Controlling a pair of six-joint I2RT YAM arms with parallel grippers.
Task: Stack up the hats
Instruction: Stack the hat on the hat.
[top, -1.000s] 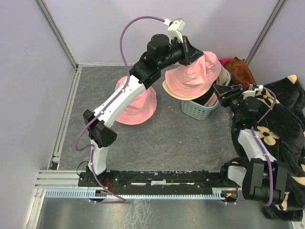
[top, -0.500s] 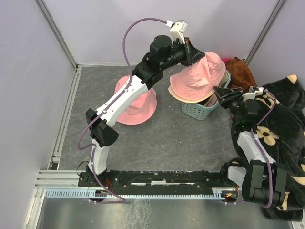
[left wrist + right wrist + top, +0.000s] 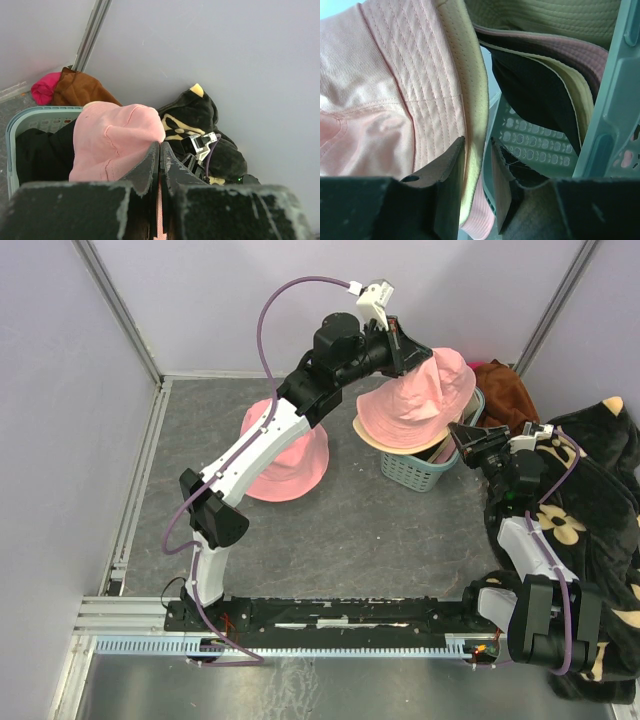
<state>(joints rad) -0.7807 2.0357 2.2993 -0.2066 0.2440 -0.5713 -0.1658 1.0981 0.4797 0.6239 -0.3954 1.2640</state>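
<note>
The left claw is shut tight on the top of a pink hat. It holds the hat up over the basket, at the far right of the table. The brim hangs down, and the inside of the hat is pale yellow. From the left wrist, the jaws press together with pink cloth pinched in them.

The right claw is at the near right edge of that brim. From the right wrist, the brim sits between its fingers. There is a small gap on one side, so this claw is partly open and not pinching.

Other hats are tucked in the basket. A second pink hat lies on the table to the left, well apart from the basket. A brown cloth lies behind the basket. A black blanket is piled at the right.
</note>
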